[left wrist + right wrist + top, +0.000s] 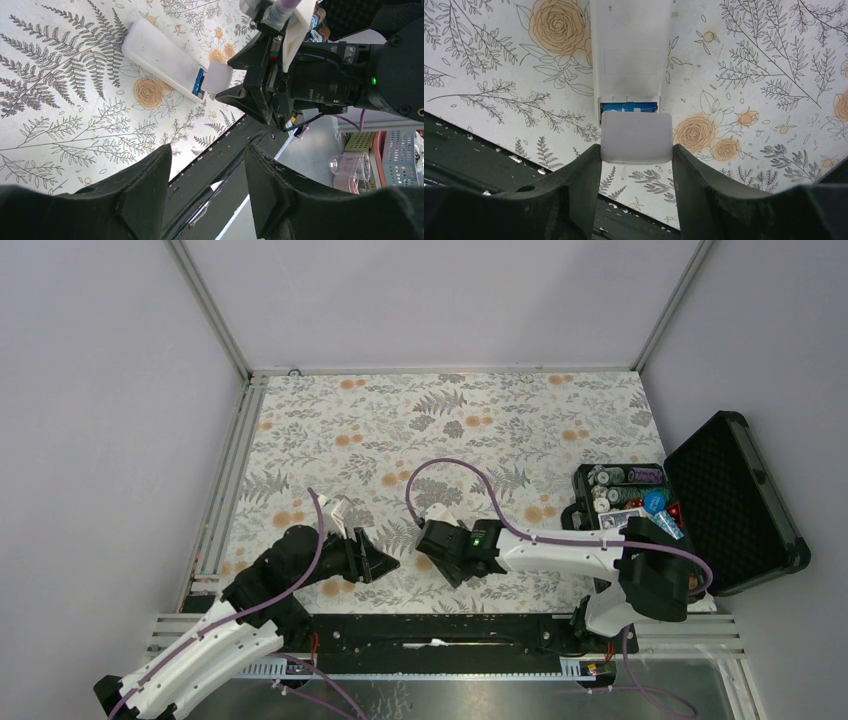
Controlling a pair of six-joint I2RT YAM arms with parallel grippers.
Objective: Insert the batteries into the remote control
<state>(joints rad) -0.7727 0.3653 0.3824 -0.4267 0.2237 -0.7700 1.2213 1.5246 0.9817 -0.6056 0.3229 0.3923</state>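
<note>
The battery cover [636, 137] is pinched in the right claw [636, 150] at the open end of the remote control [626, 50], which lies back-up on the counter [749, 75] with the batteries [629, 106] seated. If pushed askew, the cover could jam or the handset be shoved away. The left claw [207, 150] gapes empty nearby, so no bracing is given.

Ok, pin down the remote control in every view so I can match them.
Top external: not made out; right gripper seems to cover it.
Left wrist: remote control upper left, back up.
Right wrist: remote control top centre, just beyond the gripper.
Shared landmark: right gripper at its open end.
</note>
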